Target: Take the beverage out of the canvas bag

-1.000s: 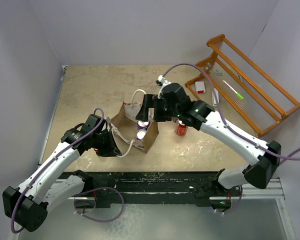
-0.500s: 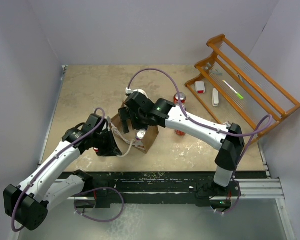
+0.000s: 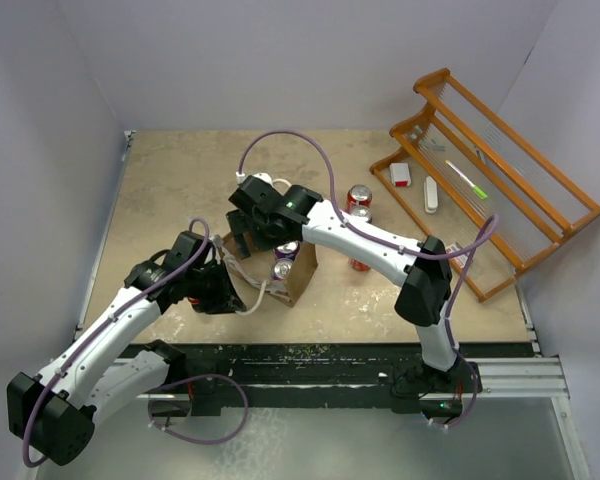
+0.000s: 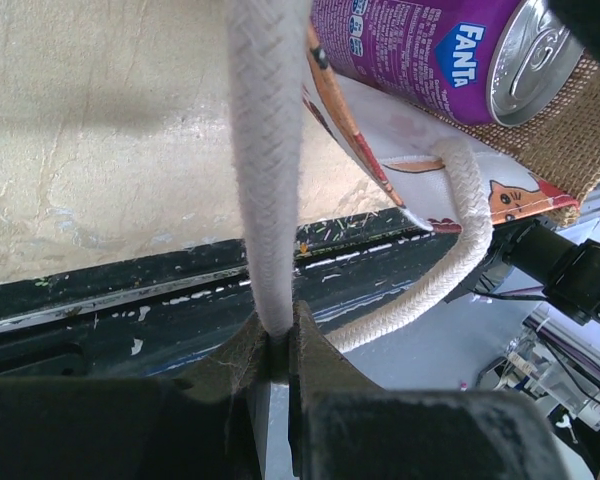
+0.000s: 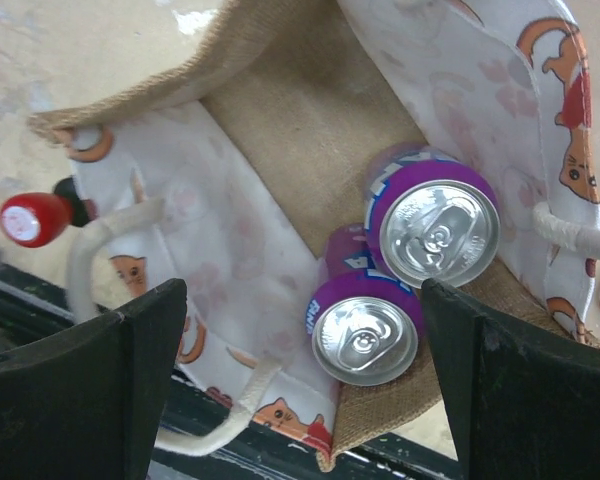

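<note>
The canvas bag (image 3: 298, 280) stands open in the middle of the table, with tan sides and white cat-print faces. Two purple Fanta cans (image 5: 438, 232) (image 5: 365, 338) stand inside it, tops up; they also show in the top view (image 3: 284, 260). My right gripper (image 5: 300, 370) is open and empty, hovering above the bag's mouth, with the cans between its fingers (image 5: 520, 380) but below them. My left gripper (image 4: 277, 345) is shut on the bag's white rope handle (image 4: 265, 150) at the bag's near-left side (image 3: 220, 288).
Three red cans stand on the table right of the bag, two at the back (image 3: 359, 197) and one nearer (image 3: 360, 263). An orange wooden rack (image 3: 500, 170) with small items lies at the right. The table's front rail (image 3: 310, 355) runs close below the bag.
My right gripper has swung left from the bag's right side to over its open mouth. The left gripper still holds the handle in the same place.
</note>
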Available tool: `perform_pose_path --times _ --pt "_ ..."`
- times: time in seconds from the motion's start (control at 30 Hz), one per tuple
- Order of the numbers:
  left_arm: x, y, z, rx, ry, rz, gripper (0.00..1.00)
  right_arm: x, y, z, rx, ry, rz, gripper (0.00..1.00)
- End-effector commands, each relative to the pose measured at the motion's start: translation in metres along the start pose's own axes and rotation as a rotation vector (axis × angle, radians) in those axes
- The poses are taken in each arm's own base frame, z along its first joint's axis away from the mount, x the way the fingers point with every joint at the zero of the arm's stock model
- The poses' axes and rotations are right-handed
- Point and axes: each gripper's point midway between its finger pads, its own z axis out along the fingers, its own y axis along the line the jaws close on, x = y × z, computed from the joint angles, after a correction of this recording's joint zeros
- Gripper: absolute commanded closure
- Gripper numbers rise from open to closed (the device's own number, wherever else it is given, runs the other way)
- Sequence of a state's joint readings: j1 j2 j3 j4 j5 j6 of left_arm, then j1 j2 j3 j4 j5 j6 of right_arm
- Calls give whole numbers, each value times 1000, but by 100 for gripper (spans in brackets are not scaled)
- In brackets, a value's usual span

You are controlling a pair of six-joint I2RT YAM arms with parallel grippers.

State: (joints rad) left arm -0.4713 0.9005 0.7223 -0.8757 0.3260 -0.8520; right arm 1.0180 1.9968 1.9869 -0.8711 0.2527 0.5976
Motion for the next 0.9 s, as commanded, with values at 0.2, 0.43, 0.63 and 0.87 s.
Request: perform_pose_path --times 0.2,0.43,0.63,0.87 --pt "-2 -6 1 43 -9 23 100 1 -32 -9 151 -8 -13 0" --pt "-2 -6 2 35 4 29 100 7 -57 4 286 20 -22 0" --pt "1 -1 3 6 24 27 100 19 -68 20 331 48 58 0" --pt "4 1 4 6 37 23 100 32 -85 48 420 92 85 0"
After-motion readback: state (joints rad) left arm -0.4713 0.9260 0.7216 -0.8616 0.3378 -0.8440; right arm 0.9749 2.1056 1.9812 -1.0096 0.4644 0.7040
